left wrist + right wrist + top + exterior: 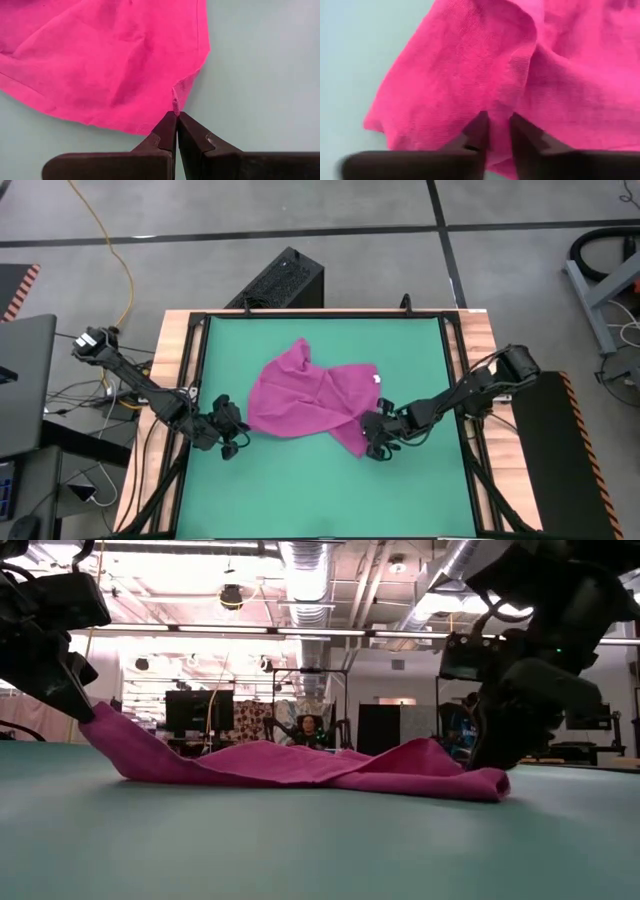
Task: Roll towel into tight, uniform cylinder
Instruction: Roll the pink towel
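The pink towel [305, 395] lies crumpled on the green mat [420, 350]. The left gripper [176, 116], fingers pressed together, pinches its corner; the right gripper [497, 120] has narrowly parted fingers straddling a fold at the opposite corner.

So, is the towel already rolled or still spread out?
Not rolled: the towel lies crumpled and loosely folded over itself on the green mat, with no cylinder.
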Controlling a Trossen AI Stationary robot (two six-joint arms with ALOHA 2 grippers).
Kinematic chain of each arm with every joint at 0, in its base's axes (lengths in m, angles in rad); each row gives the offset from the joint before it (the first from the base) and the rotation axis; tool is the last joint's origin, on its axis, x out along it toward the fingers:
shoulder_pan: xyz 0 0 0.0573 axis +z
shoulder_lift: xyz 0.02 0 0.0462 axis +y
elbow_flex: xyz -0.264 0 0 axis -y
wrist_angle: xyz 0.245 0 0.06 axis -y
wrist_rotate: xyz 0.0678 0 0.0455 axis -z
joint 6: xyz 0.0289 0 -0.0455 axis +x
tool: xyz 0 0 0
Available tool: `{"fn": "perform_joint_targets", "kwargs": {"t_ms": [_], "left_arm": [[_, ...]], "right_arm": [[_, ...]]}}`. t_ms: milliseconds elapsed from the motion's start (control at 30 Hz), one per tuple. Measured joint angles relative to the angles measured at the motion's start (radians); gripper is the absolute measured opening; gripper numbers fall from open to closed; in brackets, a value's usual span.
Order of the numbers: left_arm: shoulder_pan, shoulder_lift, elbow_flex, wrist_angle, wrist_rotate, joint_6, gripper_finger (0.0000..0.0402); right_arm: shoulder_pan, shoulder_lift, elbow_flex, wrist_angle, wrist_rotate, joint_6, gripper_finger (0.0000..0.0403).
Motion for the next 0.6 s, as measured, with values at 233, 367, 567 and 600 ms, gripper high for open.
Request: {"fn": "perform_joint_targets", "kwargs": {"t_ms": [233, 367, 567, 600], "left_arm": [[0.000, 0.000, 0.000, 0.017, 0.000, -0.022, 0.0000], [0.000, -0.003, 0.027, 0.077, -0.001, -0.011, 0.0000], [0.001, -0.008, 0.201, 0.079, -0.118, 0.256, 0.0000], [0.001, -0.008, 0.231, 0.069, -0.146, 0.302, 0.0000]], "right_arm": [[0.035, -0.063, 0.018, -0.037, 0.060, 0.016, 0.0016], [0.055, -0.098, 0.073, -0.135, 0.118, 0.016, 0.0010], [0.062, -0.117, 0.180, -0.433, 0.273, 0.085, 0.0015], [0.061, -0.117, 0.194, -0.464, 0.280, 0.085, 0.0020]]}}
